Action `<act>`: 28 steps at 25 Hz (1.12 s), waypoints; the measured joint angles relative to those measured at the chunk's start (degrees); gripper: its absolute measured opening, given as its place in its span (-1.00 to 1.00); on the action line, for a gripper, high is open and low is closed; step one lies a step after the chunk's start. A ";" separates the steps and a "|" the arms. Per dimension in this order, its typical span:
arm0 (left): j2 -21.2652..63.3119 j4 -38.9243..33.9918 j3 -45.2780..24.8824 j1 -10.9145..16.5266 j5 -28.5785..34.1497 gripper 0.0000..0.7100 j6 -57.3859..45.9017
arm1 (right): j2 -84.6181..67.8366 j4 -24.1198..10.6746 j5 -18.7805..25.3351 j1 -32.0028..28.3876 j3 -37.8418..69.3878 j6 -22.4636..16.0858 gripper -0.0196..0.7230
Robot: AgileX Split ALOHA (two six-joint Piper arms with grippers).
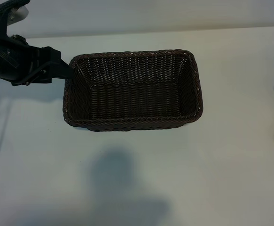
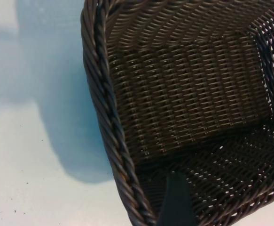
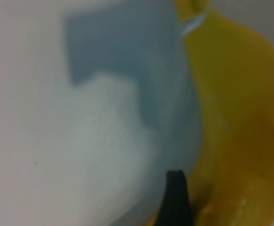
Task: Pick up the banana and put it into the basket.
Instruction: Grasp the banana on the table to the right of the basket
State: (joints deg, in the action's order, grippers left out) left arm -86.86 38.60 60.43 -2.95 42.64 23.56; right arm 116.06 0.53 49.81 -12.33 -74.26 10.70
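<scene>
I have the left gripper (image 1: 64,70) parked at the wicker basket's (image 1: 127,123) left end wall, one finger (image 2: 176,202) inside the rim, jaws wide and not clamped, which I judge steadies the basket near the desk's (image 1: 127,188) middle. The basket is empty. The banana (image 3: 235,117) lies at the desk's right edge, only its tip in the exterior view. My right gripper is low over it, one finger (image 3: 175,197) just beside the peel, jaws wide and holding nothing, ready to straddle it.

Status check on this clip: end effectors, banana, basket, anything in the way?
Left end effector open at basket rim. Right end effector open, close over banana on table. Basket empty. No obstruction visible.
</scene>
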 joint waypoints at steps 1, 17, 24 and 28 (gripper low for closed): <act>0.00 0.00 0.00 0.00 0.00 0.67 0.00 | 0.37 0.65 0.00 0.00 0.13 0.49 0.64; 0.00 0.00 0.00 0.00 0.00 0.67 0.13 | 1.45 2.91 -0.12 0.00 0.69 1.75 0.21; 0.00 0.00 0.00 0.00 0.06 0.67 0.13 | 1.45 2.91 -0.07 0.00 0.69 1.56 0.21; 0.00 0.00 0.00 0.00 0.06 0.67 0.13 | 1.45 3.02 0.20 0.00 0.69 1.55 0.21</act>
State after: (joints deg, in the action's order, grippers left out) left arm -86.86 38.60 60.43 -2.95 42.69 23.69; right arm 117.50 3.55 50.01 -12.33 -73.57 12.26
